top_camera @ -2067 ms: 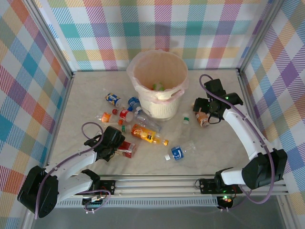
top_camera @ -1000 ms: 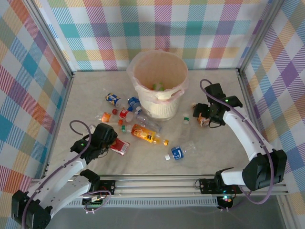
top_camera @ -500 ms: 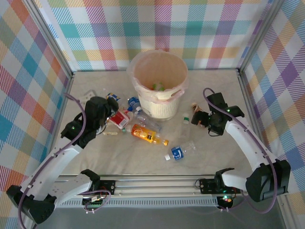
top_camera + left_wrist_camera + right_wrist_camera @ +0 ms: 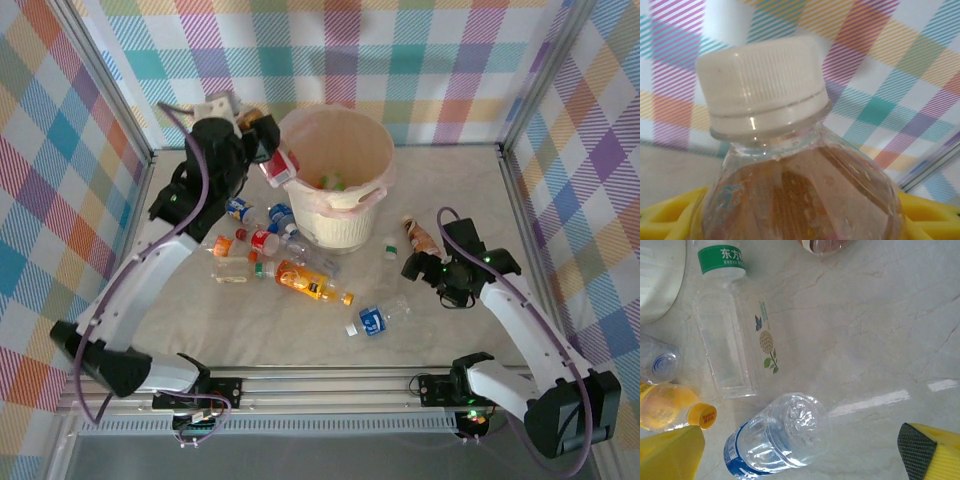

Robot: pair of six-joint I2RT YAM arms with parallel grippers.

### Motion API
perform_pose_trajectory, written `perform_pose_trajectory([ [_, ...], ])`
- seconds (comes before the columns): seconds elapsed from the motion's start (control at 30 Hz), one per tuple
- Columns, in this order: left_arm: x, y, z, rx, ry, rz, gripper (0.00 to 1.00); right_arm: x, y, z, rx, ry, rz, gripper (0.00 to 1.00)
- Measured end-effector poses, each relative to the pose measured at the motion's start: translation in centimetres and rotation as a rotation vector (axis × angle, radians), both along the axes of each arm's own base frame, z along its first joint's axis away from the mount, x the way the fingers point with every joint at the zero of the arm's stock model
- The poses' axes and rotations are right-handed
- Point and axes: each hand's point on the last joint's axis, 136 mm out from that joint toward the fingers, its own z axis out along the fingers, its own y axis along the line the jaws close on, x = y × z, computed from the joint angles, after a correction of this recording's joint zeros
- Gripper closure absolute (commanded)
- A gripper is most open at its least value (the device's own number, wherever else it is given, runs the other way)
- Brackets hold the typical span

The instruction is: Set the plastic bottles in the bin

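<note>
left hand (image 4: 268,142) | clenched on white-capped red-labelled bottle (image 4: 279,166), held at bin (image 4: 352,212) rim | right hand (image 4: 422,268) | spread wide, nothing grasped, over surface (image 4: 450,335) near blue-labelled bottle (image 4: 378,319)

Chinese lettering on one label
The green band (image 4: 720,259) of the clear bottle (image 4: 730,347), upper left in the right wrist view, reads "东方".

One bin (image 4: 355,215). About nine bottles (image 4: 310,283) on the table (image 4: 450,180), mostly at the bin's seven o'clock. One lifted bottle (image 4: 279,166) at its ten o'clock. Two arms: left arm (image 4: 150,270), right arm (image 4: 520,320). One small white piece (image 4: 351,329).
</note>
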Motion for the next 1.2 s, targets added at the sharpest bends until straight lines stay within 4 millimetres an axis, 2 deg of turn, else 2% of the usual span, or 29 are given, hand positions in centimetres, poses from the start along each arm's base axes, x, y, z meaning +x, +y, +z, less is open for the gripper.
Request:
perform_pose_trajectory([
  [0.1,2.5,-2.3,1.3,0.013,-0.049,-0.052,0.62,-0.5,0.2,-0.3,0.019,0.012,-0.007,0.0],
  [0.23,6.1,-5.5,1.2,0.041,-0.065,-0.117,0.62,-0.9,0.6,-0.5,0.048,0.023,-0.003,0.0],
  [0.37,9.1,-8.5,-1.0,0.069,-0.037,-0.185,0.62,-1.4,0.9,-0.6,0.076,0.028,-0.002,0.0],
  [0.5,11.3,-10.8,-4.4,0.119,0.03,-0.24,0.62,-1.7,1.3,-0.3,0.112,0.021,-0.006,0.0],
  [0.7,12.6,-13.3,-9.6,0.225,0.122,-0.298,0.61,-2.7,1.7,-0.8,0.161,0.034,-0.03,0.0],
  [0.93,12.4,-15.1,-14.8,0.314,0.223,-0.347,0.54,-3.7,2.0,-0.7,0.204,0.029,-0.061,0.0],
  [1.07,12.2,-15.5,-16.5,0.339,0.263,-0.358,0.48,-4.3,2.4,-1.2,0.219,0.041,-0.072,0.0],
  [1.2,12.2,-15.4,-17.3,0.349,0.287,-0.36,0.38,-4.8,3.1,-2.1,0.223,0.067,-0.068,0.0],
])
